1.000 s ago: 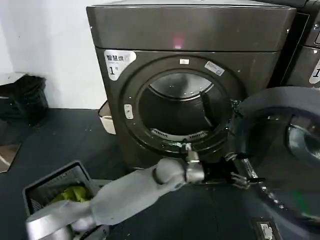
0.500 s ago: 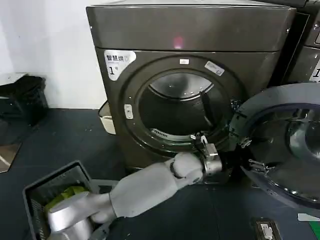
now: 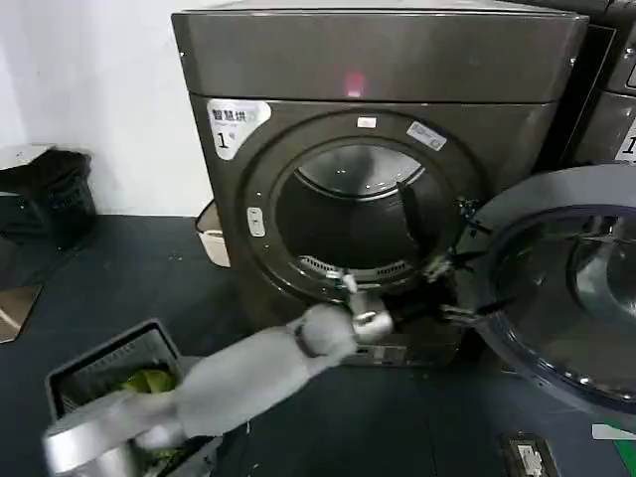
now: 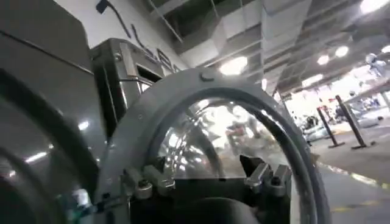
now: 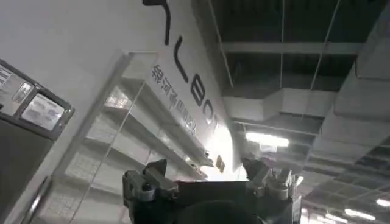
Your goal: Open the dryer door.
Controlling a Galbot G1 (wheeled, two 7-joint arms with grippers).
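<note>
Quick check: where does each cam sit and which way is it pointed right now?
Head: on the robot's head, facing forward and down at the dryer; the left arm reaches to the open dryer door, left claw at its edge.
Left wrist: on the left arm, facing the dryer door; left claw open.
Right wrist: on the right arm, aimed up at wall and ceiling; right claw open.
Shared: head and left wrist both show the door.

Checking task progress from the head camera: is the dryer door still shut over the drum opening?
No, the dryer door hangs swung open to the right of the machine, leaving the drum opening uncovered, with the left gripper beside its edge.
</note>
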